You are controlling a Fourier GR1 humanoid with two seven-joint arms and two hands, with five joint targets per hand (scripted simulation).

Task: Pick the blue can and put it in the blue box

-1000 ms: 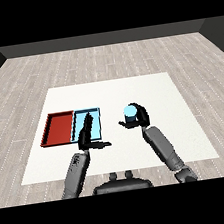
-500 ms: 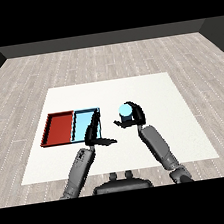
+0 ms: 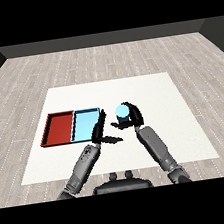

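Right hand is curled round the blue can, fingers wrapping its side. I see the can's pale round top facing up, so it sits upright in the grip. Whether it is off the counter or resting on it I cannot tell from this angle.

The can is just right of the blue tray, with the tray's near right corner close by. The red tray lies touching the blue one on its left, farther from the can.

Left hand holds nothing. Its fingers are straight, pointing up over the blue tray's right edge, thumb sticking out to the right toward the can. It stands between the can and the tray, so I judge it could get in the way of the move left.

Handling, as I judge it: a small rigid can, likely light, with smooth round walls that could slide or twist in the fingers. The side wrap around the middle looks like the right hold. Keeping it upright matters, since it would roll if set down tilted. The tray wall is low, so little lift should be needed to pass over it.
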